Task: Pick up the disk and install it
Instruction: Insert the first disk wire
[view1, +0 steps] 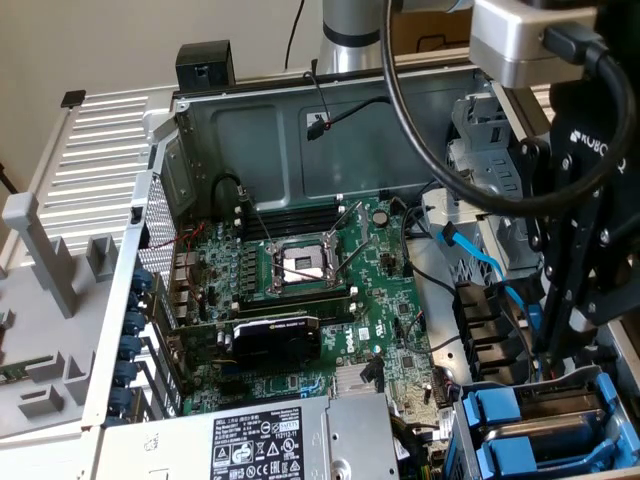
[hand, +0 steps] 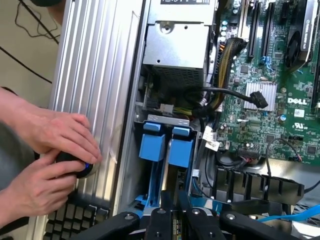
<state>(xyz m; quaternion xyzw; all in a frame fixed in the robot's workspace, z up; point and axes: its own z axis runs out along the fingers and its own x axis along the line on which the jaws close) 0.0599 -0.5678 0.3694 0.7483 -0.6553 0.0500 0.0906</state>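
Exterior view: finds the gripper low at the case's edge, the disk slotted just beneath its tips. Wrist view: finds fingers drawn nearly together over the disk, hold unclear. Looks like seating; calls for a straight, square push inward.

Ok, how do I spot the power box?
Look in the open computer case with the green board inside. Below that board, at the exterior view's bottom edge, sits a silver metal box. Unlike the blue holders on the exterior view's right, it wears a black-and-white sticker full of small print.
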